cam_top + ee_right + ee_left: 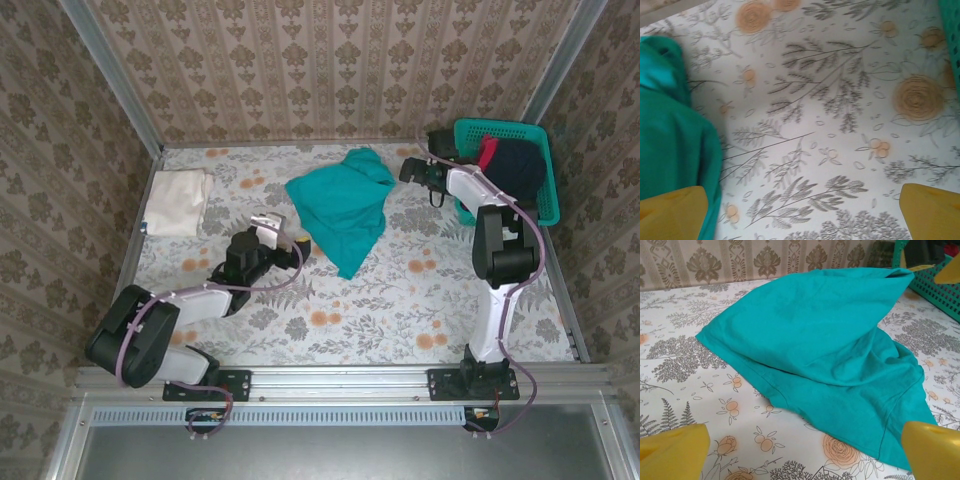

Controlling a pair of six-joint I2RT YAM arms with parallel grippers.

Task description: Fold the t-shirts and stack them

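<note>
- The teal t-shirt [345, 205] lies crumpled and unfolded at the middle of the flowered table [380, 300]. One bunched end is toward the back wall and a tapering corner trails toward my bases.
- My left gripper [800, 455] hovers above the table just left of the teal t-shirt, its yellow fingers [672, 452] spread wide and empty. The shirt's near hem lies just ahead of the tips.
- My right gripper [800, 215] hangs just right of the teal t-shirt's far end, jaws wide and empty over bare tabletop. The cloth's edge runs down beside one finger [670, 212].
- A cream-white t-shirt [180, 200], folded flat, lies well left of the teal t-shirt.
- A teal mesh basket [505, 127] stands well right of the teal t-shirt and holds a red t-shirt [488, 152] and a dark navy t-shirt [522, 165]. My right arm crosses in front of the basket's near left corner.
</note>
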